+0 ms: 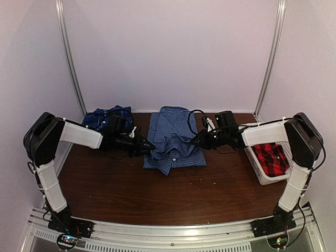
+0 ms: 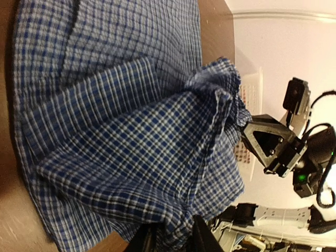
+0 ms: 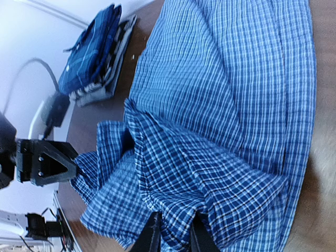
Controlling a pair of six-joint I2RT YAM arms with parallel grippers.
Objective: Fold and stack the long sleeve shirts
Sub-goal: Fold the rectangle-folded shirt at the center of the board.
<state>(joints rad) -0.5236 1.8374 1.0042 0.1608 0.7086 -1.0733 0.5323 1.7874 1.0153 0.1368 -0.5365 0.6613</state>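
Brown wooden tabletop [image 1: 131,194] carries the blue-and-white fine-check cloth shirt [image 1: 173,139] left of the white slatted plastic basket [image 1: 257,172]. The left gripper [image 1: 149,148] and right gripper [image 1: 199,140] pinch its opposite sides; lifting both evenly should keep the fold straight.

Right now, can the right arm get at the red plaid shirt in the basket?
Probably not yet: the right gripper is pinching the blue-and-white shirt. The red plaid shirt lies uncovered in the open basket beside that arm; once released, likely yes.
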